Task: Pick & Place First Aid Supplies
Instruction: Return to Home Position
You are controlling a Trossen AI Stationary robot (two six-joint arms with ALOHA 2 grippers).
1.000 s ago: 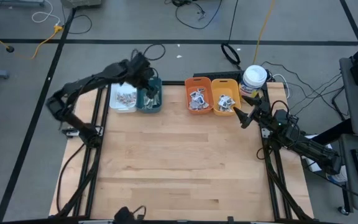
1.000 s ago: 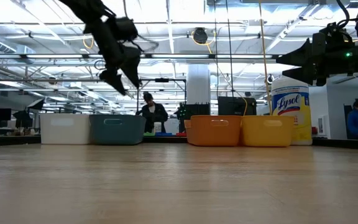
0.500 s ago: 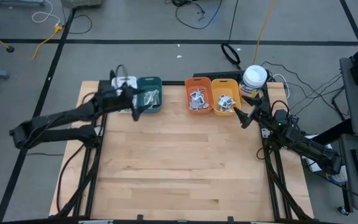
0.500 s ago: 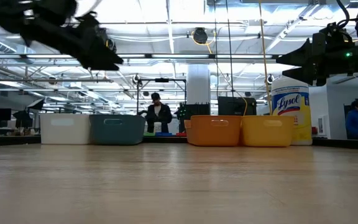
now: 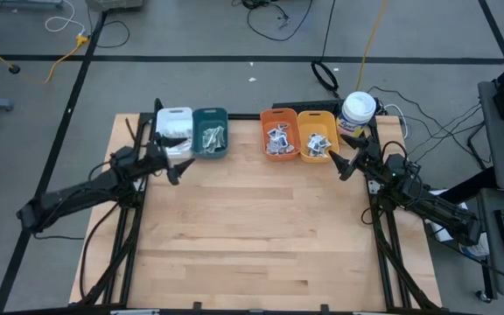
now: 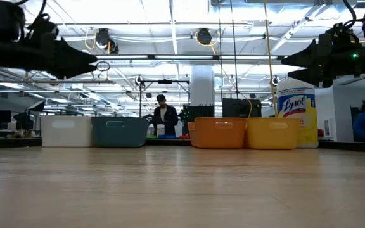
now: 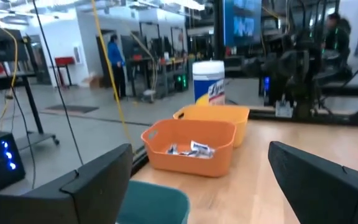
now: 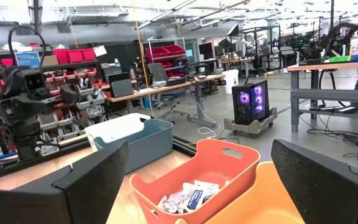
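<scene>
Raised over the table, fingers spread wide and gripping nothing, left gripper (image 5: 173,171) just before the white bin (image 5: 175,112) and right gripper (image 5: 340,166) beside the yellow bin (image 5: 317,114), first aid packets (image 5: 278,140) lying beyond in teal bin (image 5: 210,112), orange bin (image 5: 278,113) and yellow bin.

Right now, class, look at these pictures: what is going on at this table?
Neither arm is holding anything. The left gripper hangs open and empty in front of the white bin. The right gripper, also open, waits beside the yellow bin. The first aid packets lie in the bins along the table's far edge.
</scene>
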